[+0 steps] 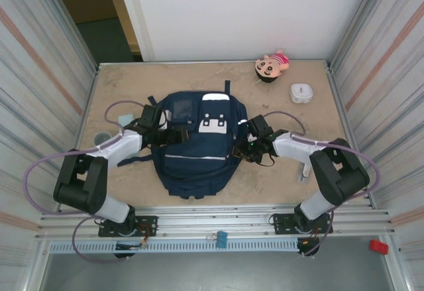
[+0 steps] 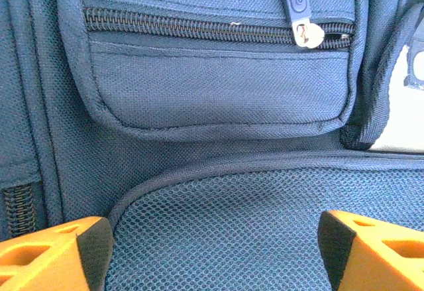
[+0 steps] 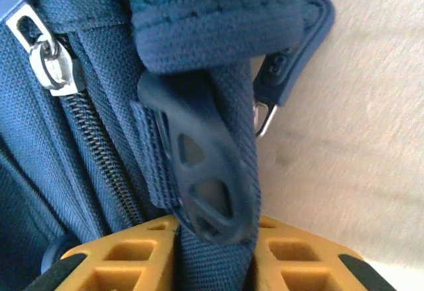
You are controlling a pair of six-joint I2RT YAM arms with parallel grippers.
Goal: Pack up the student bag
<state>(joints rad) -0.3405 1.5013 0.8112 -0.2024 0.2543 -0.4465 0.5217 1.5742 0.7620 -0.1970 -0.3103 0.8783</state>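
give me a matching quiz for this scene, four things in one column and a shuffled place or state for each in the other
Things:
1. large navy-blue fabric backpack
2. pink plush doll
3. small white rounded box
4. left pincer

Places or states:
A. nearest the right edge of the sandy-beige table
B. open, over blue mesh
C. middle of the table
D. against the table's far edge

Pairs: 1-C, 2-D, 3-A, 4-B
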